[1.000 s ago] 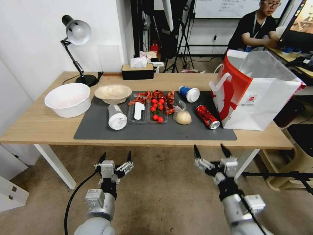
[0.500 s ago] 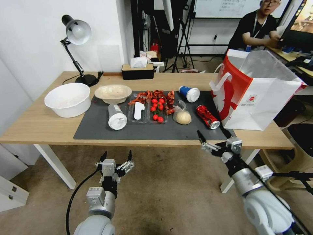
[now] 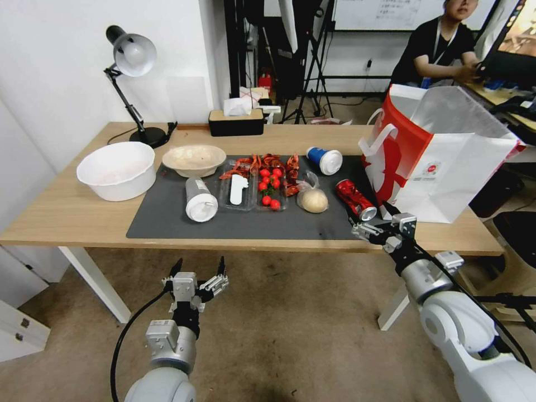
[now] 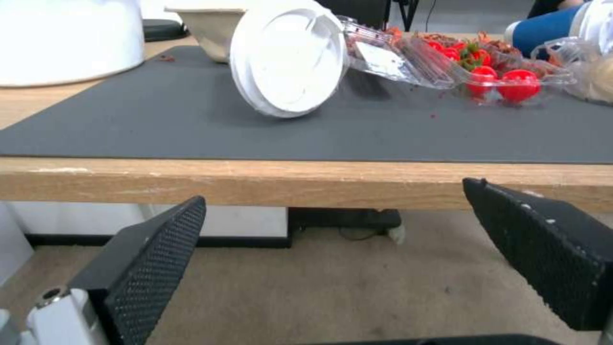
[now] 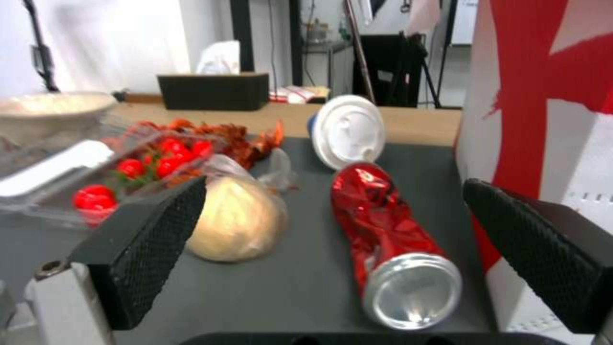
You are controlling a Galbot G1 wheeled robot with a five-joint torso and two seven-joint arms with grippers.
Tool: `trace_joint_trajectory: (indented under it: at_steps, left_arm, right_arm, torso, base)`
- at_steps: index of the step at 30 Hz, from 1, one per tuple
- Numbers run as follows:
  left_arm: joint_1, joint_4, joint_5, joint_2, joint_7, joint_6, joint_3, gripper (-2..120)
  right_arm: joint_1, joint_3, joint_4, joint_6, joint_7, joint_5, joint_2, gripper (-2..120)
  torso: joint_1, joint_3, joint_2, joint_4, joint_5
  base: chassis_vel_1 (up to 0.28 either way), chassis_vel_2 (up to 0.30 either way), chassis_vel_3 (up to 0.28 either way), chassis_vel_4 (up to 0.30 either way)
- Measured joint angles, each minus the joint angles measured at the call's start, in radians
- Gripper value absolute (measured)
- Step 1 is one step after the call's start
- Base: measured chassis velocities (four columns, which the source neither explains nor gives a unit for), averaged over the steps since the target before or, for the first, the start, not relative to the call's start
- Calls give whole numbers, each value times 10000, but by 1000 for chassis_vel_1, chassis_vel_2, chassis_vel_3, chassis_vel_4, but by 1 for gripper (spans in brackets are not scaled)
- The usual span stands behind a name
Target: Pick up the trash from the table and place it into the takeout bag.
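Left tool (image 3: 197, 279) parked below the desk (image 3: 67, 215) edge, fingers spread, empty. Right tool (image 3: 385, 226) at the near desk edge, wide open, empty, lined up on the crushed can (image 3: 355, 199) lying just beside the takeout bag (image 3: 441, 162). Farther back: bagged bun (image 3: 312, 199), grey cup (image 3: 199, 199), blue cup (image 3: 324, 160), beige bowl (image 3: 194, 159). Looks like nothing bagged yet; all trash left.

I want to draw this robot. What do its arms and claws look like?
Both arms are silvery grey with rounded white shells. A black cable loops beside the left one. The left gripper and right gripper have boxy metal knuckles and two black fingers with bumpy, dotted pads.
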Motion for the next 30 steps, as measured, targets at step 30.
trace_joint_trajectory:
  at_steps: [30]
  left_arm:
    - [-313,444,0,123,11,56,-16,100]
  right_arm:
    - [1673,-847,-1846,-1539,874,257,-881,100]
  torso:
    - [-2,0,0,-1,-1]
  base:
    - [0,0,0,0]
